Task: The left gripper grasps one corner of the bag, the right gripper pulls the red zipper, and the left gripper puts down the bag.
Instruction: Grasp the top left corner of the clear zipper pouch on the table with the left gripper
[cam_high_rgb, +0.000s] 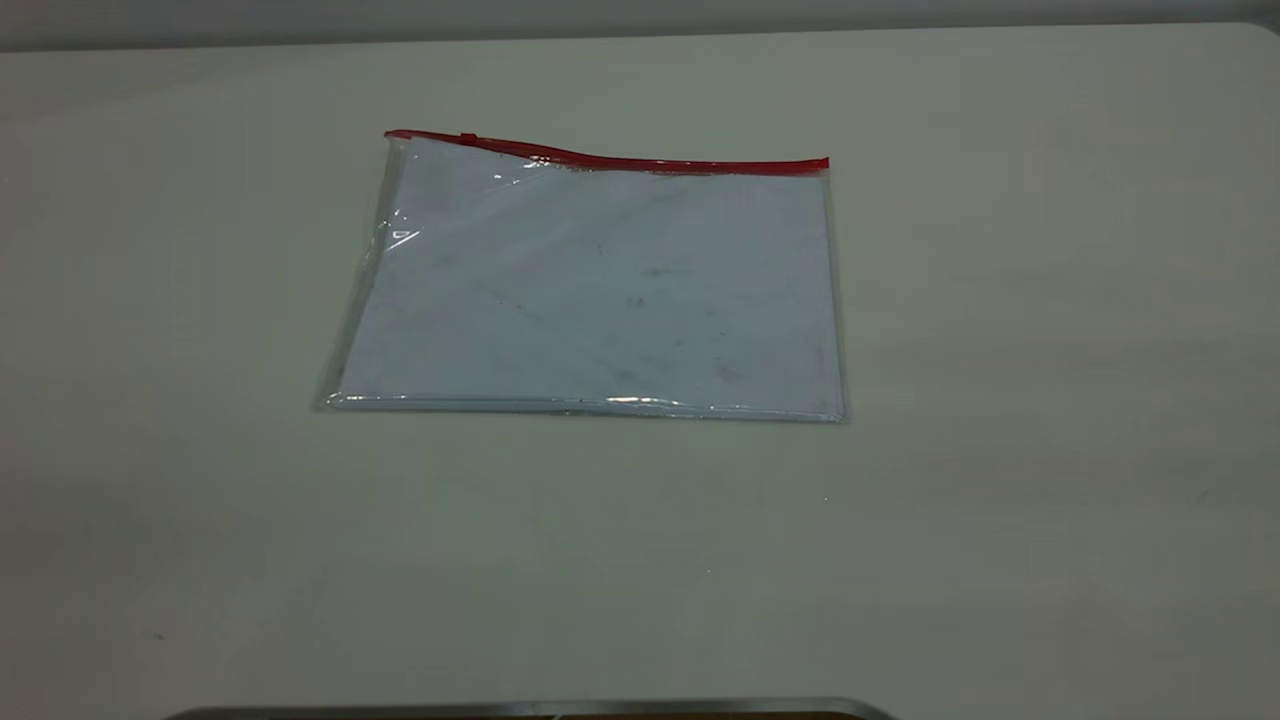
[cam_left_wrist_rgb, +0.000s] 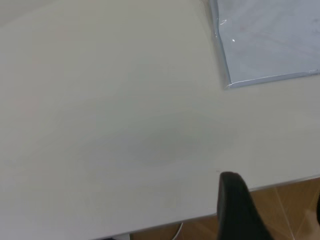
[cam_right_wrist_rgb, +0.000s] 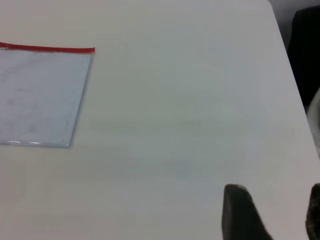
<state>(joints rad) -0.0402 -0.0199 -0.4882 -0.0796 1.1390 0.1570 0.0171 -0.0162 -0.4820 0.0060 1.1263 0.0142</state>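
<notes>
Bag, unlabelled, flat on table

A bare test bench, as in a lab, is suggested by a plain white table above wood-look flooring.

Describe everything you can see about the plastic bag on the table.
The bag is a flat, clear rectangular plastic pouch, pale bluish-white inside with faint dark smudges. The red zipper runs along its far long edge, its small slider tab sitting near the left end, where the strip bulges up slightly. Glare marks the left side and near edge. It lies flat on the white table, with neither claw touching it.
</notes>
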